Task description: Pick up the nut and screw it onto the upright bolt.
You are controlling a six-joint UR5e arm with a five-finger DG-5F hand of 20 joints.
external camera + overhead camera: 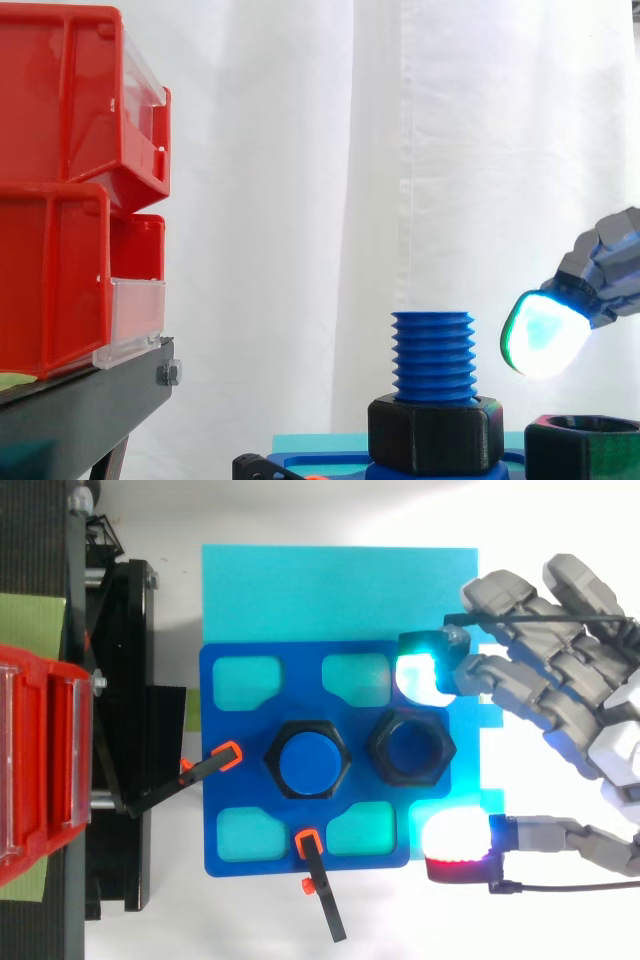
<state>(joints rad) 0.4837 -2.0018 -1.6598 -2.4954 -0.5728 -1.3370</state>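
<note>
Hand [560,685] released; pads [455,835] hover higher than the loose nut [411,745], apart from it.
Risk: if I close unevenly, the nut may skid across the plate [225,780] or knock the bolt [308,760] just left.

Side view: the hand [603,265] is running off the right edge, and the bottom edge is cutting through the nut [582,442]. A black hex collar [433,430] is hiding the lower threads of the bolt [433,355]. The red bins [60,190] are running past the left edge.
</note>
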